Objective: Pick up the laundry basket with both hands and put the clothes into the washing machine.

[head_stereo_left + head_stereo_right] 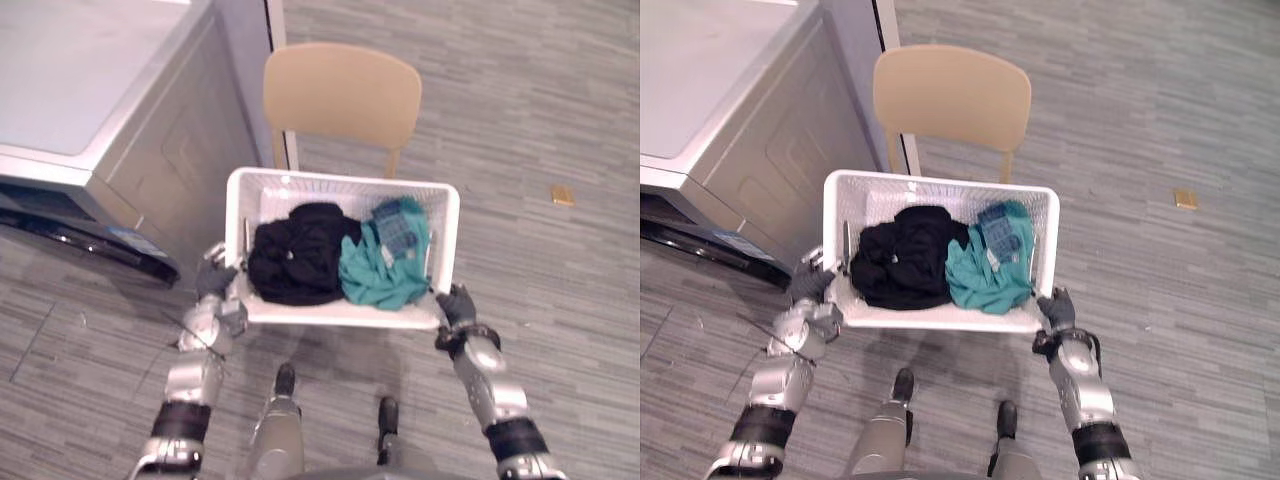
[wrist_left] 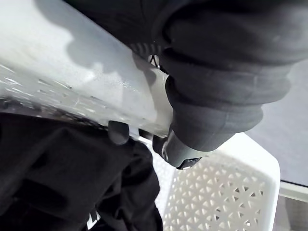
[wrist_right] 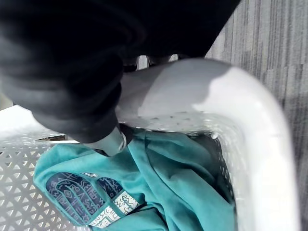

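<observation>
washing machine (image 1: 90, 110) was seen ahead-left of the laundry basket (image 1: 300, 195), nearer the left hand (image 1: 215, 282). basket was held crosswise, long axis running hand to hand, clothes (image 1: 297, 255) piled inside. left hand was clamped on near-left rim, right hand (image 1: 455, 303) on near-right rim.

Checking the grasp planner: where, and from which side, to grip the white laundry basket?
The laundry basket: take the rounded rim at its two near corners, from the robot's side, fingers hooked over the top. The left hand and right hand hold it so; the black garment and teal shirt lie between them.
</observation>
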Robot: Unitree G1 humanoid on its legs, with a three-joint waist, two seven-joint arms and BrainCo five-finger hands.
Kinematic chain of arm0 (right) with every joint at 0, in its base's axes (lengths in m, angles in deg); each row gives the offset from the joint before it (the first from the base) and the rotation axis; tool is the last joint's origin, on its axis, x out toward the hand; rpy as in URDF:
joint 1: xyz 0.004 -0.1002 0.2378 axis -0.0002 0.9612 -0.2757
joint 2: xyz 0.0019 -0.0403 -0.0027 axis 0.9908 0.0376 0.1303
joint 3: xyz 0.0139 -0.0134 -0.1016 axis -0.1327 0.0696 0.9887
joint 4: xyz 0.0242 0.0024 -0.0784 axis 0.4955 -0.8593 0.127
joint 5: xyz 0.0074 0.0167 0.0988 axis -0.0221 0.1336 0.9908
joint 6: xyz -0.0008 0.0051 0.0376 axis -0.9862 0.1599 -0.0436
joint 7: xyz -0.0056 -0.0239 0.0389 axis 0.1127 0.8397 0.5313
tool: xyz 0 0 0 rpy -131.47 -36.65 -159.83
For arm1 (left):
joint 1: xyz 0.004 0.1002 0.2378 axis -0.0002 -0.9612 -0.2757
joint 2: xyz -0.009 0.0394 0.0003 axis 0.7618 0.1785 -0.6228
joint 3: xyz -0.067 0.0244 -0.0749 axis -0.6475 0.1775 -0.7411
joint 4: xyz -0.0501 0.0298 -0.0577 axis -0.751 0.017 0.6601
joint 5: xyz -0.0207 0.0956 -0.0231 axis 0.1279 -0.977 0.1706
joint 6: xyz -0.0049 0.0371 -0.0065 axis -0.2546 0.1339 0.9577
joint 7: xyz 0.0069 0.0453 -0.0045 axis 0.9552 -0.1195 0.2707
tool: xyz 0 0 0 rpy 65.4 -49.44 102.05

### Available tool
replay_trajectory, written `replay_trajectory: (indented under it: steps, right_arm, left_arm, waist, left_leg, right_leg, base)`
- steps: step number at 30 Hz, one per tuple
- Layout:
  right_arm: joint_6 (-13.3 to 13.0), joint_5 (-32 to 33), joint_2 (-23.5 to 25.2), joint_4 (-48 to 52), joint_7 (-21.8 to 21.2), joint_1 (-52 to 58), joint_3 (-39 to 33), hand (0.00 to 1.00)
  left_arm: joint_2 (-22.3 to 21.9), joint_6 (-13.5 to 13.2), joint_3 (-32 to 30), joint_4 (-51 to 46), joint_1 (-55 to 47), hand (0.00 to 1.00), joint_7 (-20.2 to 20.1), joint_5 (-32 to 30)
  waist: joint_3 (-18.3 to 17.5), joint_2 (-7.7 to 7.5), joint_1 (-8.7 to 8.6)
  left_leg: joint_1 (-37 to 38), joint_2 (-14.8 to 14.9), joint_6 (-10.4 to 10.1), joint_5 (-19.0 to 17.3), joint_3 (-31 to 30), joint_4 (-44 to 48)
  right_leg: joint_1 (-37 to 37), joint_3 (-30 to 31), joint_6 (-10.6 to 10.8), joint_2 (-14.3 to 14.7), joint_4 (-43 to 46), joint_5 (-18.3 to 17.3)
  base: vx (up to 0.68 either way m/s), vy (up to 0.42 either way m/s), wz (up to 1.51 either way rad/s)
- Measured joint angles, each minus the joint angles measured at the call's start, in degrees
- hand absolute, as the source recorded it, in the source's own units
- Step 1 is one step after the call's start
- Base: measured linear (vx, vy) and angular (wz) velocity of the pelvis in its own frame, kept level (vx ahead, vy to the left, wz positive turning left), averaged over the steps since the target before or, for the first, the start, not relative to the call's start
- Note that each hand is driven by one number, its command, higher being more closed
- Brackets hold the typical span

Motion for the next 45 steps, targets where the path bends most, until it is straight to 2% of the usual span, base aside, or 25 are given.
replay_trajectory:
  steps: [4, 5, 6, 8, 13, 15, 18, 21, 24, 31, 32, 33, 41, 45]
  right_arm:
    - [0.0, 1.5, -1.1, -3.0, 1.2, -8.6, 1.6, 1.0]
    - [-0.1, 2.2, -1.2, -5.2, 1.9, -12.8, 1.6, 1.0]
    - [-0.1, 2.5, -1.2, -5.6, 2.2, -13.5, 1.6, 1.0]
    - [-0.2, 5.6, -1.2, -7.9, 3.8, -18.4, 1.6, 1.0]
    - [-0.3, 9.6, -1.3, -13.4, 5.5, -26.0, 1.5, 1.0]
    - [-0.4, 10.9, -1.3, -16.4, 6.1, -30.6, 1.3, 1.0]
    - [-0.7, 12.4, -1.4, -20.4, 6.6, -36.1, -0.1, 1.0]
    - [-2.4, 13.8, -1.5, -25.3, 7.6, -42.0, -0.9, 1.0]
    - [-3.1, 13.8, -2.9, -28.5, 7.6, -48.8, -0.8, 1.0]
    - [-4.9, 13.8, -5.7, -32.9, 7.6, -58.3, 0.6, 1.0]
    - [-4.9, 13.8, -5.9, -34.2, 7.6, -59.5, 1.1, 0.0]
    - [-5.0, 13.9, -6.1, -35.0, 7.6, -60.2, 1.5, 0.0]
    - [-5.5, 18.5, -6.1, -35.3, 7.1, -61.9, 1.4, 0.0]
    - [-4.7, 20.6, -5.3, -37.1, 3.3, -62.2, 1.4, 0.0]
  left_arm:
    - [4.7, -0.2, 0.2, 4.0, 8.7, 1.0, 0.9, 2.3]
    - [6.5, -0.1, 0.7, 7.0, 14.2, 1.0, 1.2, 2.6]
    - [6.9, -0.1, 0.7, 7.5, 15.1, 1.0, 1.2, 2.7]
    - [8.5, 0.5, 1.4, 10.7, 22.0, 1.0, 1.6, 2.7]
    - [10.7, 1.6, 2.7, 15.5, 30.6, 1.0, 2.3, 2.2]
    - [11.6, 1.9, 2.8, 18.8, 35.6, 1.0, 2.3, 2.1]
    - [11.8, 2.0, 2.8, 21.7, 40.6, 1.0, 2.4, 2.1]
    - [11.8, 2.0, 2.5, 24.1, 44.8, 1.0, 2.9, 1.7]
    - [11.2, 1.9, -0.2, 26.1, 48.4, 1.0, 3.7, 1.7]
    - [10.7, 0.7, -4.0, 27.0, 53.0, 1.0, 4.6, 1.7]
    - [10.6, 0.5, -4.1, 27.0, 53.0, 1.0, 4.7, 1.7]
    - [10.5, 0.5, -4.5, 27.0, 53.1, 0.0, 4.7, 1.7]
    - [8.9, -0.7, -11.2, 27.2, 55.1, 0.0, 5.0, 2.2]
    - [8.3, -0.5, -13.5, 29.0, 55.9, 0.0, 5.9, 3.2]
  waist:
    - [3.1, -0.22, 0.43]
    - [4.6, -0.21, 0.86]
    - [4.9, -0.23, 1.04]
    - [8.0, -0.42, 1.64]
    - [9.7, -0.98, 1.91]
    - [11.6, -1.1, 1.9]
    - [13.0, -1.79, 1.86]
    - [14.6, -2.3, 1.78]
    - [15.4, -3.0, 1.64]
    - [15.5, -3.08, 1.65]
    - [15.5, -3.08, 1.69]
    - [15.5, -3.08, 1.65]
    - [16.0, -2.97, 1.47]
    - [16.8, -2.35, 1.45]
  left_leg:
    - [-2.4, 0.0, -0.2, 0.5, -0.1, 0.7]
    - [-4.1, 0.6, -0.2, 0.5, -0.6, 1.6]
    - [-4.4, 0.6, -0.2, 0.5, -0.6, 1.8]
    - [-5.7, 0.8, -0.2, 0.5, -1.4, 2.8]
    - [-10.3, 1.6, -0.2, 0.5, -1.8, 5.2]
    - [-12.2, 2.0, -0.3, 0.5, -2.6, 6.4]
    - [-15.3, 2.8, -0.3, 0.5, -3.2, 7.2]
    - [-19.0, 3.7, -0.8, 0.2, -4.4, 9.3]
    - [-22.0, 4.6, -1.3, -0.1, -5.1, 10.8]
    - [-27.1, 4.9, -2.2, 0.5, -7.3, 11.0]
    - [-27.1, 4.9, -2.2, 0.5, -7.3, 10.9]
    - [-27.2, 4.9, -2.2, 0.5, -7.4, 10.8]
    - [-27.8, 4.9, -2.4, 0.6, -7.6, 10.4]
    - [-26.1, 4.8, -2.6, 0.8, -7.6, 9.9]
  right_leg:
    - [-2.3, 0.5, 0.1, 0.0, 0.0, 0.7]
    - [-3.5, 0.5, 0.1, 0.0, 0.1, 1.1]
    - [-3.7, 0.4, 0.2, 0.1, 0.1, 1.1]
    - [-4.4, 0.4, 0.1, 0.4, 0.2, 1.4]
    - [-7.9, 0.5, 0.0, 1.3, -0.1, 2.5]
    - [-9.1, 0.5, -0.1, 2.0, -0.3, 3.1]
    - [-11.2, 0.5, -0.2, 2.9, -1.5, 4.4]
    - [-13.2, 0.3, -0.5, 4.1, -2.7, 5.8]
    - [-15.2, 0.3, -0.7, 5.1, -3.4, 6.7]
    - [-19.0, -1.3, -0.5, 5.9, -5.0, 8.0]
    - [-19.0, -1.3, -0.6, 5.9, -5.1, 8.1]
    - [-19.1, -1.3, -0.6, 5.9, -5.1, 8.1]
    - [-20.0, -1.4, -0.6, 5.9, -5.0, 8.3]
    - [-18.9, -1.4, -0.8, 5.8, -4.7, 8.3]
  base:
    - [-0.05, -0.015, -0.04]
    - [-0.05, -0.016, -0.01]
    - [-0.05, -0.016, -0.03]
    - [-0.04, -0.025, -0.01]
    - [-0.04, -0.022, -0.05]
    - [-0.05, -0.018, -0.08]
    - [-0.06, -0.014, -0.1]
    - [-0.04, 0.002, -0.12]
    - [-0.03, 0.003, -0.14]
    - [-0.01, 0.001, -0.01]
    - [0.0, 0.0, 0.0]
    - [0.0, 0.0, 0.0]
    - [0.0, -0.001, -0.01]
    - [0.01, -0.008, 0.0]
